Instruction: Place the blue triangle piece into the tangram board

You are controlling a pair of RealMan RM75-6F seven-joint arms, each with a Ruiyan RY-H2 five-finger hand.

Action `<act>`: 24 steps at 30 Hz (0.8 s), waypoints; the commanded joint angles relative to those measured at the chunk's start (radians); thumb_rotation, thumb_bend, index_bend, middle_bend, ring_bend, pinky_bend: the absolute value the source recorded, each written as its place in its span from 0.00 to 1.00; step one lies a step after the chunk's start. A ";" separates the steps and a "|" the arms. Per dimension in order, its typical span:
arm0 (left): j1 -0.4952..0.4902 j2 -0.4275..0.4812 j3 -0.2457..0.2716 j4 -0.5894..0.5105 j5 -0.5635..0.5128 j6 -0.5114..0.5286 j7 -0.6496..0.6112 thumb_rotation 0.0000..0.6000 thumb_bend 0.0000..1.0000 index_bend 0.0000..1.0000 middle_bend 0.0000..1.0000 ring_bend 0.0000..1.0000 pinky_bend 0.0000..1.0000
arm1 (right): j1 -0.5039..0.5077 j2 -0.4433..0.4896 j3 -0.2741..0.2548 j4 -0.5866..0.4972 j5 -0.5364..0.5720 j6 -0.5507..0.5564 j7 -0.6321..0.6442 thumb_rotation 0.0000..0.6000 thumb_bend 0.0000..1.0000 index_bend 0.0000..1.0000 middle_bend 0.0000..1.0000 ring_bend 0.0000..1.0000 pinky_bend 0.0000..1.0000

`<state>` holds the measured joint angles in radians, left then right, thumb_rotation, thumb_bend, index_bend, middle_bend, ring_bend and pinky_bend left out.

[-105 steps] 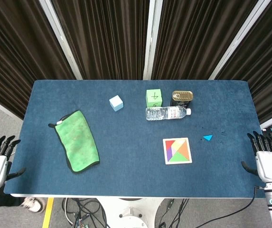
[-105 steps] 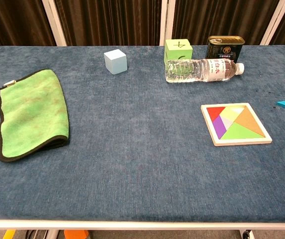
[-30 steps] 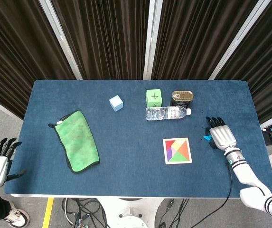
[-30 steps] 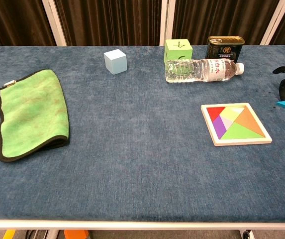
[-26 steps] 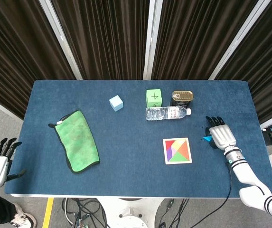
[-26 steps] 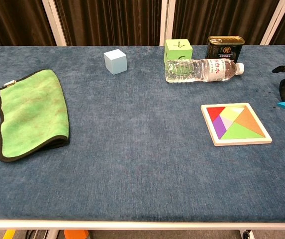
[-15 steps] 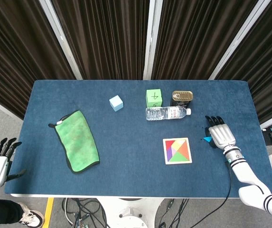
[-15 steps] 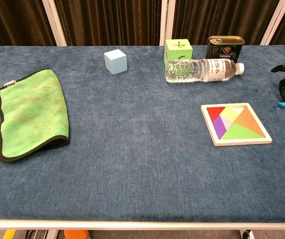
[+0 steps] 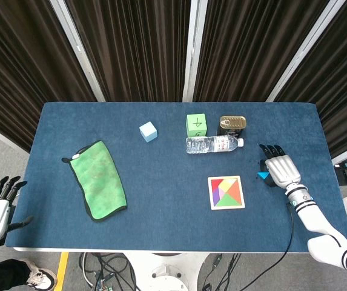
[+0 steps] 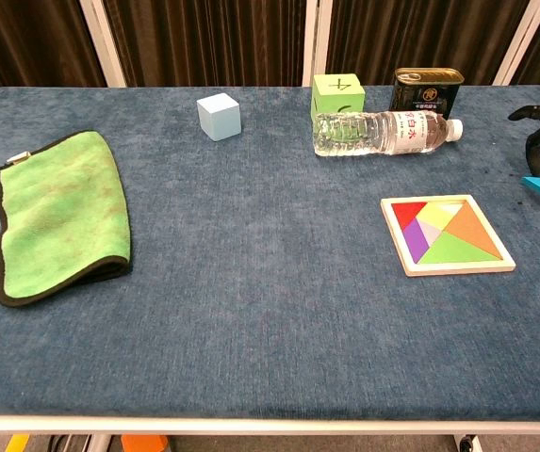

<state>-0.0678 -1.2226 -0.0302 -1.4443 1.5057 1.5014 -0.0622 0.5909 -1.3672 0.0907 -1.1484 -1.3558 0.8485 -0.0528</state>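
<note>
The robot's right hand (image 9: 280,169) pinches the small blue triangle piece (image 10: 537,184), which should travel left, level, to the square wooden tangram board's (image 10: 447,234) empty slot.

Blue cloth-covered table (image 9: 161,194). On it: folded green towel with black edging (image 9: 97,179) at left; pale blue cube (image 9: 148,131); green cube marked "4" (image 9: 196,125); dark tin can (image 9: 232,124); clear plastic water bottle (image 9: 214,144) lying on its side; square wooden tangram board with coloured pieces (image 9: 226,192) right of centre
</note>
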 commanded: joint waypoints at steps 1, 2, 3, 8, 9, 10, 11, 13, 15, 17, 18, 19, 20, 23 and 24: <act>0.000 0.000 0.000 0.000 0.002 0.002 -0.001 1.00 0.04 0.19 0.11 0.01 0.12 | 0.020 0.031 0.009 -0.063 0.006 -0.026 0.006 1.00 0.22 0.56 0.02 0.00 0.00; 0.001 0.000 0.000 0.000 0.003 0.004 -0.002 1.00 0.04 0.19 0.11 0.01 0.12 | 0.027 0.040 0.011 -0.082 0.009 -0.037 0.009 1.00 0.22 0.56 0.02 0.00 0.00; 0.001 0.000 0.000 0.001 0.004 0.005 -0.003 1.00 0.04 0.19 0.11 0.01 0.12 | 0.033 0.046 0.013 -0.098 0.012 -0.046 0.008 1.00 0.22 0.56 0.02 0.00 0.00; 0.003 0.002 0.001 0.006 0.001 0.004 -0.009 1.00 0.04 0.19 0.11 0.01 0.12 | 0.072 0.057 0.025 -0.148 0.031 -0.081 -0.042 1.00 0.22 0.56 0.02 0.00 0.00; 0.003 0.001 0.000 0.007 0.001 0.004 -0.011 1.00 0.04 0.19 0.11 0.01 0.12 | 0.079 0.056 0.027 -0.154 0.035 -0.088 -0.052 1.00 0.22 0.56 0.02 0.00 0.00; 0.003 0.001 0.000 0.008 0.000 0.004 -0.013 1.00 0.04 0.19 0.11 0.01 0.12 | 0.088 0.052 0.029 -0.161 0.041 -0.096 -0.066 1.00 0.22 0.56 0.02 0.00 0.00; 0.003 0.000 0.000 0.011 0.000 0.004 -0.016 1.00 0.04 0.19 0.11 0.01 0.12 | 0.097 0.046 0.030 -0.165 0.048 -0.104 -0.078 1.00 0.22 0.56 0.02 0.00 0.00; 0.004 -0.002 0.001 0.015 0.001 0.004 -0.021 1.00 0.04 0.19 0.11 0.01 0.12 | 0.108 0.036 0.032 -0.170 0.060 -0.115 -0.095 1.00 0.22 0.56 0.02 0.00 0.00; 0.004 -0.003 0.001 0.018 0.001 0.003 -0.025 1.00 0.04 0.19 0.11 0.01 0.12 | 0.117 0.022 0.030 -0.173 0.074 -0.124 -0.113 1.00 0.22 0.56 0.02 0.00 0.00; 0.004 -0.003 0.001 0.020 0.000 0.003 -0.028 1.00 0.04 0.19 0.11 0.01 0.12 | 0.122 0.010 0.028 -0.174 0.084 -0.130 -0.120 1.00 0.23 0.56 0.02 0.00 0.00; 0.003 -0.004 0.000 0.021 0.000 0.003 -0.029 1.00 0.04 0.19 0.11 0.01 0.12 | 0.125 0.004 0.027 -0.174 0.089 -0.133 -0.124 1.00 0.23 0.56 0.02 0.00 0.00; 0.003 -0.004 -0.001 0.022 0.001 0.003 -0.031 1.00 0.04 0.19 0.11 0.01 0.12 | 0.128 -0.002 0.024 -0.173 0.093 -0.136 -0.129 1.00 0.23 0.56 0.02 0.00 0.00; 0.002 -0.005 -0.001 0.023 0.001 0.003 -0.032 1.00 0.04 0.19 0.11 0.01 0.12 | 0.130 -0.006 0.023 -0.172 0.096 -0.137 -0.133 1.00 0.23 0.56 0.02 0.00 0.00; 0.001 -0.007 -0.002 0.027 0.002 0.002 -0.038 1.00 0.04 0.19 0.11 0.01 0.12 | 0.135 -0.015 0.018 -0.175 0.103 -0.139 -0.147 1.00 0.23 0.56 0.02 0.00 0.00; 0.000 -0.007 -0.002 0.029 0.001 0.001 -0.040 1.00 0.04 0.19 0.11 0.01 0.12 | 0.137 -0.017 0.015 -0.178 0.105 -0.138 -0.154 1.00 0.23 0.56 0.02 0.00 0.00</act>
<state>-0.0673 -1.2296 -0.0326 -1.4157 1.5070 1.5031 -0.1012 0.7261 -1.3818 0.1083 -1.3243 -1.2532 0.7104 -0.2020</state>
